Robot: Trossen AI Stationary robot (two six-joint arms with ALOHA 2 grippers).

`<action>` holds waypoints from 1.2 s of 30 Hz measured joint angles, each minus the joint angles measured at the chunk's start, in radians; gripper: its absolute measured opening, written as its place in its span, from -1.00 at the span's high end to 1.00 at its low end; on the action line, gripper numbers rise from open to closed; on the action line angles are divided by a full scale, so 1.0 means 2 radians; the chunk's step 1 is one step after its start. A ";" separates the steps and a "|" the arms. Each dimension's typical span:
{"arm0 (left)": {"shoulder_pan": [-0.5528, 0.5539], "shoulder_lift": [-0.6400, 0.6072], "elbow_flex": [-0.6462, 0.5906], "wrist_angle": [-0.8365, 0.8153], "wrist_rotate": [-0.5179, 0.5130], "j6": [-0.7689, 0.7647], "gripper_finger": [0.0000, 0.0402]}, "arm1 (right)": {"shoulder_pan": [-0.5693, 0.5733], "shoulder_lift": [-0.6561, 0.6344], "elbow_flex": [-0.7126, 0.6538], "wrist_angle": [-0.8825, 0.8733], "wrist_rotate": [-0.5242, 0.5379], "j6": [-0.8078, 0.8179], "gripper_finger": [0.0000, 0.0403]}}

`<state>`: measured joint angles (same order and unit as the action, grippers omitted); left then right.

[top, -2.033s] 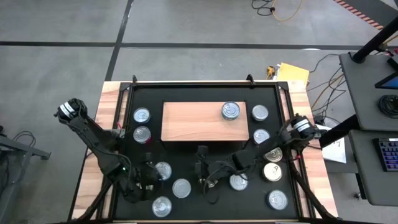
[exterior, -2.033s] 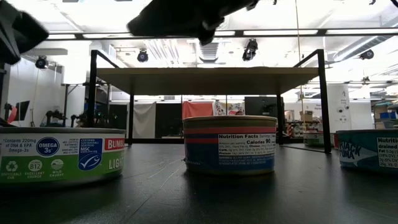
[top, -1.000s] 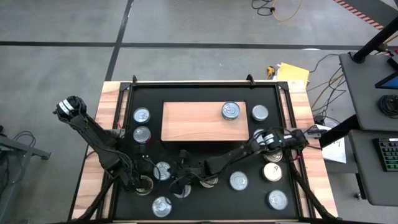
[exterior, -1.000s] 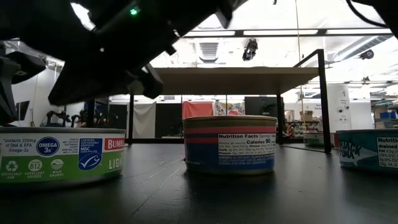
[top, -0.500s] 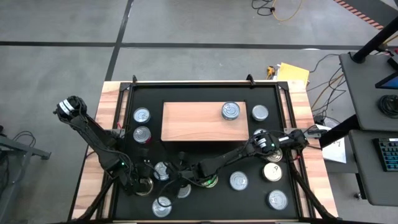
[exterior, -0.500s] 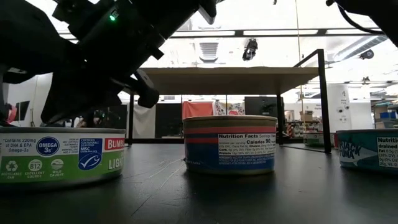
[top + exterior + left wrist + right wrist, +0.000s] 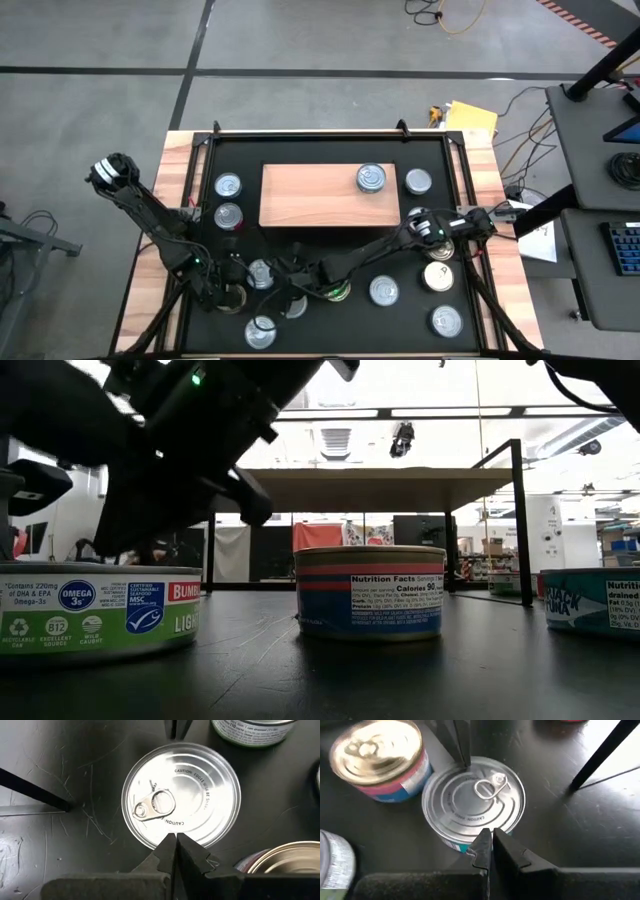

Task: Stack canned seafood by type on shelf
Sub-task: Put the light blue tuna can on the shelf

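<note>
A light-wood shelf (image 7: pixel 310 200) stands at the middle of the black mat, with one silver-lidded can (image 7: pixel 371 178) on its right end. Several other cans sit on the mat around it. Both grippers meet at one silver can with a pull tab (image 7: pixel 262 272) (image 7: pixel 181 795) (image 7: pixel 474 800) at the near left. My left gripper (image 7: pixel 172 840) is shut at one side of its rim. My right gripper (image 7: pixel 489 836) is shut at the opposite side, its arm stretched across the mat. My left gripper has its shut fingertips at the rim of the can's lid (image 7: pixel 172 831), slanting down from the table's left. The can stands upright on the mat. My right gripper has its shut fingertips at the opposite rim (image 7: pixel 487 827), slanting down from the right; whether they touch, I cannot tell.
A red-and-blue labelled can (image 7: pixel 375 760) and a gold-lidded can (image 7: pixel 285 862) stand close by. More cans sit left of the shelf (image 7: pixel 228 185), right of it (image 7: pixel 418 181) and along the near edge (image 7: pixel 446 321). In the low view, three cans (image 7: pixel 370 592) line the front.
My right gripper has edged toward the table's left, up to the silver can, and has tipped and rolled a little at the wrist. Both grippers have stayed shut. The can has not moved.
</note>
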<state>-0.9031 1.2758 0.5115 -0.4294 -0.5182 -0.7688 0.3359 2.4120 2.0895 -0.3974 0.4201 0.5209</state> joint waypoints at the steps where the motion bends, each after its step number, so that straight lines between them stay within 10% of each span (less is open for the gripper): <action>1: 0.000 0.000 -0.001 0.000 0.000 -0.002 1.00 | 0.000 -0.003 0.000 -0.004 0.000 0.002 0.96; 18: -0.016 0.001 -0.011 0.001 -0.005 -0.030 1.00 | 0.001 -0.004 -0.004 -0.030 0.001 0.010 0.95; 36: -0.026 0.002 -0.011 0.004 -0.010 -0.039 1.00 | -0.001 -0.003 -0.004 -0.026 -0.002 0.263 0.87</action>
<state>-0.9550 1.2789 0.4892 -0.4222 -0.5387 -0.8477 0.3336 2.4050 2.0823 -0.4489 0.4168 1.0474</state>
